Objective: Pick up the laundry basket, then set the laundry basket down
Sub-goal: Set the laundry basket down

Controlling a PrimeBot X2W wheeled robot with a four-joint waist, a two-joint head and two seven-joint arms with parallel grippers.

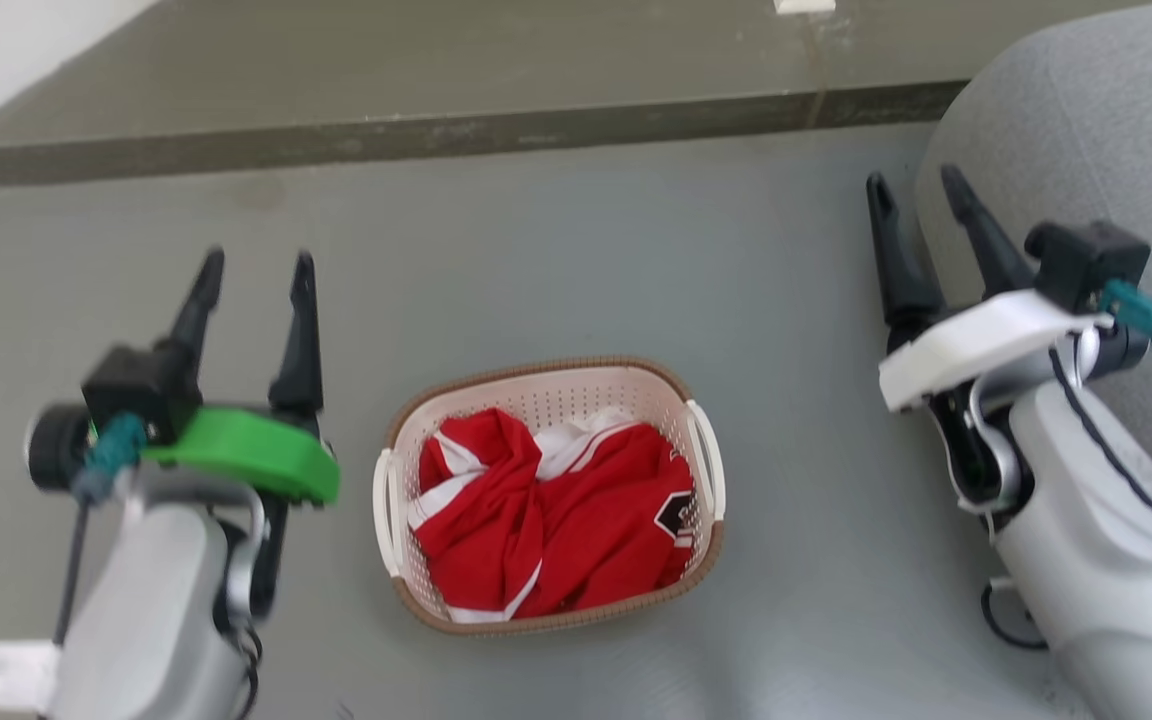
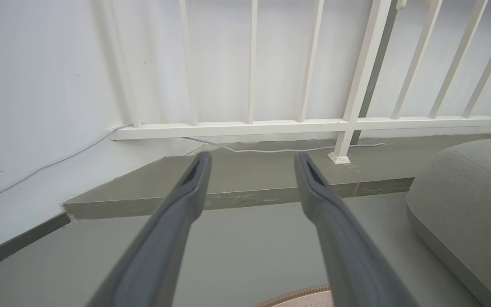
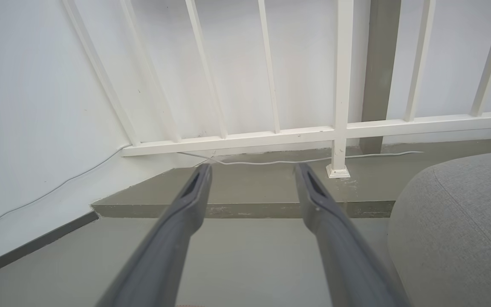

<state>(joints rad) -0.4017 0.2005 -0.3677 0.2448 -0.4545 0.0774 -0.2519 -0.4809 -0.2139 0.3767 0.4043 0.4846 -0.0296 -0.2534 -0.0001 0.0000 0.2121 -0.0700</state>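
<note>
Green plastic bracketing marks the left hand [image 1: 259, 258] at the lower left of the head view. Its two long dark fingers are spread apart, hold nothing, and point toward the raised olive-grey concrete step [image 1: 436, 130] at the back. Just right of it, on the smooth grey floor [image 1: 636, 250], the cream-white perforated plastic laundry basket [image 1: 546, 392] with its brown woven-look rim stands upright. It is loaded with a crumpled red-and-white garment [image 1: 546, 520].

The basket's long axis seems to run across the view, slightly skewed. That puts the left white side handle [image 1: 384, 510] toward the left hand and the right white side handle [image 1: 708, 460] toward the other arm. Neither hand touches the basket; each sits out to its own side of it.

Further right, the right hand [image 1: 912, 178], on a white bracket, is also parted and empty. Its fingertips overlap the edge of the rounded grey fabric seat [image 1: 1066, 120] in the picture. Judged from the head view, the left hand is the nearer to its handle, while a wider strip of bare floor separates the right hand from its handle.

A basket resting on the floor with both hands open and clear of it fits either the moment ahead of a lift or the moment after a set-down, and nothing here decides between them.

For room, there is open floor on both sides of the basket and beyond it as far as the step edge, which lies well behind. The seat crowds the right arm. In the left wrist view, a white metal railing [image 2: 348, 123] and a thin white cable [image 2: 271, 150] sit on the step.
</note>
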